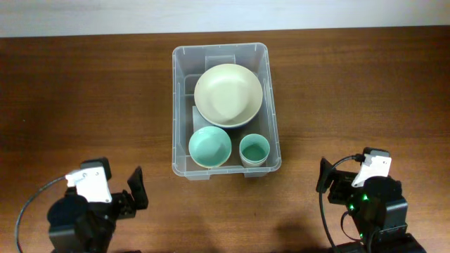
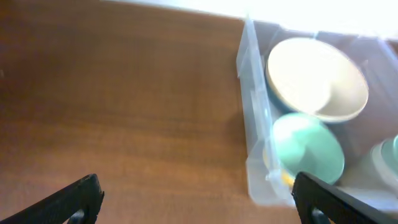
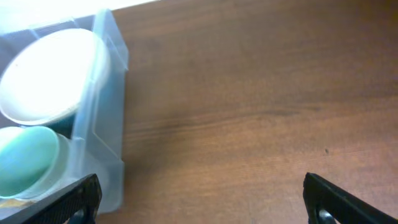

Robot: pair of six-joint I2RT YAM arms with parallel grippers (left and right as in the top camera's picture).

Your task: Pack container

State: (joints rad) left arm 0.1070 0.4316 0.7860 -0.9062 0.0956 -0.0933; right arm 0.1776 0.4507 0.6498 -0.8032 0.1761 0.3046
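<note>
The clear plastic container (image 1: 220, 47) stands at the table's middle. Inside it are a cream bowl (image 1: 228, 95), a green bowl (image 1: 210, 147) and a green cup (image 1: 254, 150). My left gripper (image 1: 116, 184) is open near the front left, apart from the container, with nothing between its fingers. My right gripper (image 1: 348, 172) is open at the front right, also empty. In the left wrist view the container wall (image 2: 255, 118) lies ahead to the right of the left gripper (image 2: 196, 202). In the right wrist view the container wall (image 3: 102, 124) lies ahead to the left of the right gripper (image 3: 202, 202).
Brown wooden table (image 1: 84, 98) stretches on both sides of the container. A pale wall band (image 1: 225, 14) runs along the table's far edge. A black cable (image 1: 31, 204) loops beside the left arm.
</note>
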